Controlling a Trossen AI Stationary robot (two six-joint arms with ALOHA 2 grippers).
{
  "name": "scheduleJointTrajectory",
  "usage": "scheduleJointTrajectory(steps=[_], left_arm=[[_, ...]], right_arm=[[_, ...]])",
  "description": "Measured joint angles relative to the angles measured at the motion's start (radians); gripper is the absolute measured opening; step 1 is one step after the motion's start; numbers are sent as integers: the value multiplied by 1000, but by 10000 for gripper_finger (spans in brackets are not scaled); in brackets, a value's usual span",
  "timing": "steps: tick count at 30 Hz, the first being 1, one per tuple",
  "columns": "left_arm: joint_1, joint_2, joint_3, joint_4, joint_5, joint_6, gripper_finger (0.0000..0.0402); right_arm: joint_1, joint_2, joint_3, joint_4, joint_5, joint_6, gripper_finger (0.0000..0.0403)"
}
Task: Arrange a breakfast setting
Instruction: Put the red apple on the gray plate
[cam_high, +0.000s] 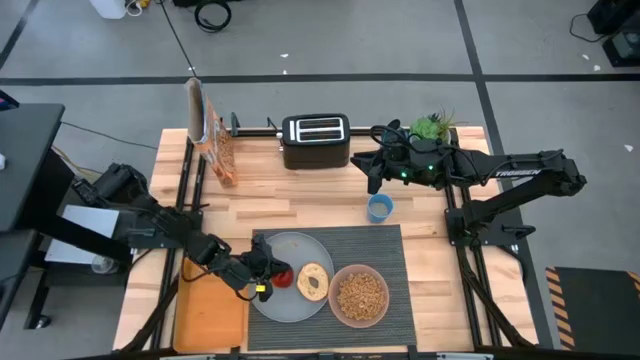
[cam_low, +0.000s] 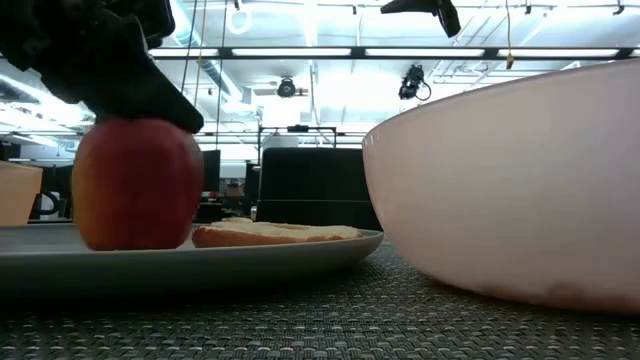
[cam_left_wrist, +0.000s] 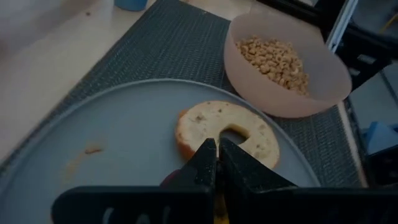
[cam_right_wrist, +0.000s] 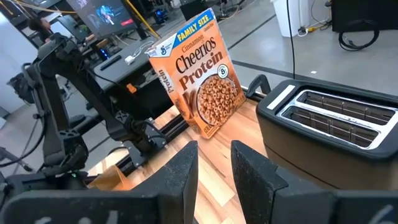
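While the right gripper (cam_right_wrist: 211, 163) waits open near the toaster (cam_high: 316, 141), the apple (cam_high: 282, 277) sits on the plate (cam_high: 290, 303) by the left gripper's (cam_high: 268, 276) clenched fingers, bagel (cam_high: 314, 282) just beside.

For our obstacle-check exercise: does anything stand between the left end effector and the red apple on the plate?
Nothing visible does. The left end effector is right at the apple, on the plate; the bagel lies beyond the apple, not between them. The right end effector waits near the toaster.
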Motion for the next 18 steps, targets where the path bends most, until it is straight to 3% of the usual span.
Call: scheduleJointTrajectory(steps=[7,18], left_arm=[[-7,40,2,16,-3,-60,18],[-8,39,2,11,-1,-53,109]], right_arm=[[0,0,0,0,-1,-2,103],[0,0,0,0,-4,-10,103]])
